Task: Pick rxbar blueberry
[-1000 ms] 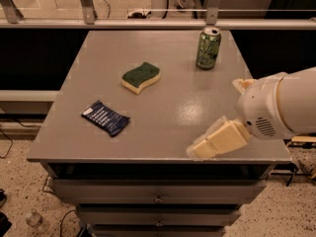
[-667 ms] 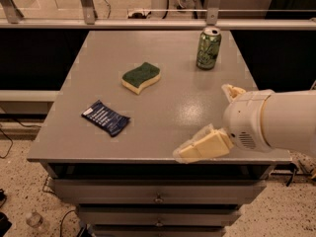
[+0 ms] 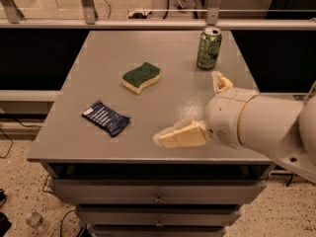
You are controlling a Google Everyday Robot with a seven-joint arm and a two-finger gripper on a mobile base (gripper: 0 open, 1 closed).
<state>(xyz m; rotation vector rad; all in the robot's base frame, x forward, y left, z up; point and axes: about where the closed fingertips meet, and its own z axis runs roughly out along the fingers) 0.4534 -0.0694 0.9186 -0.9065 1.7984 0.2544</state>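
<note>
Grey table (image 3: 118, 43), seen from above. The blue snack bar (image 3: 105, 118) lies flat near the left front edge. The gripper (image 3: 187, 107) hovers at near right, fingers spread wide and empty, well apart from the bar. Sponge (image 3: 141, 77) at centre; can (image 3: 209, 48) at far right.
</note>
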